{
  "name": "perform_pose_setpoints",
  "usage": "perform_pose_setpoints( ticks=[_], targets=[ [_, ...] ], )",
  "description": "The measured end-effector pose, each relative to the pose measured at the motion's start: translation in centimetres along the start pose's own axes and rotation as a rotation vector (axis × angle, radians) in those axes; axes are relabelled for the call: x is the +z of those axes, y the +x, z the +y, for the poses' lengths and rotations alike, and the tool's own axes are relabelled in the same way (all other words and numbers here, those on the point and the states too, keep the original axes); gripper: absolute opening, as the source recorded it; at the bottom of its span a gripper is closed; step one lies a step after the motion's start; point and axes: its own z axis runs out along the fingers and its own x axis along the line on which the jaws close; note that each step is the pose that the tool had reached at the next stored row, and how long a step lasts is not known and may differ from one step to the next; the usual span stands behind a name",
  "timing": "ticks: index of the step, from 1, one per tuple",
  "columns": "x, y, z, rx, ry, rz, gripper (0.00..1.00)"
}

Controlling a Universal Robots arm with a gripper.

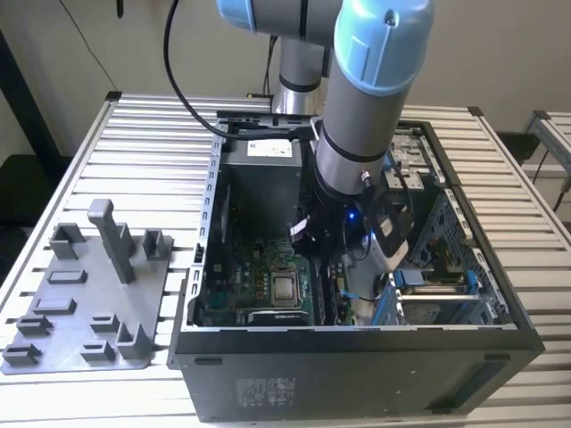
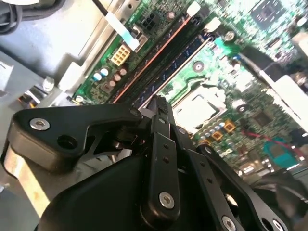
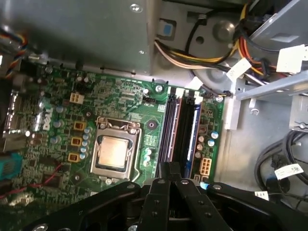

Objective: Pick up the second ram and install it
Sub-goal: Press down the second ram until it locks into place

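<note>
My gripper (image 3: 169,166) (image 2: 159,101) hangs inside the open computer case, its fingers shut together with nothing visible between them. In the exterior view the gripper (image 1: 308,234) is low over the motherboard, beside the processor socket (image 1: 285,287). Its tips hover just over the middle of the memory slots (image 3: 182,127) (image 2: 159,57). A thin dark stick with a reddish-brown top edge (image 3: 176,127) (image 2: 149,60) stands on edge in one slot. It looks like a seated ram, but I cannot tell whether it is the second ram. A blue slot (image 3: 194,127) runs alongside it.
The grey holder tray (image 1: 80,303) with its upright post (image 1: 114,239) lies at the exterior view's left of the case (image 1: 357,334). The power supply (image 1: 263,174) sits at the back of the case. Cable bundles (image 3: 192,53) and a drive cage (image 1: 446,285) crowd the slots' far side.
</note>
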Motion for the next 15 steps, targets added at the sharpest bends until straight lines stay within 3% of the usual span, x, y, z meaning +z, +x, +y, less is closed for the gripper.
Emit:
perform_pose_setpoints(
  ticks=[2, 4, 10, 15],
  targets=[
    [0.01, 0.0, 0.0, -0.017, 0.0221, 0.0053, 0.11],
    [0.01, 0.0, 0.0, -0.043, 0.0337, 0.0083, 0.11],
    [0.01, 0.0, 0.0, -0.12, 0.0376, -0.0147, 0.11],
    [-0.01, 0.0, 0.0, -0.196, 0.0355, -0.019, 0.11]
  ],
)
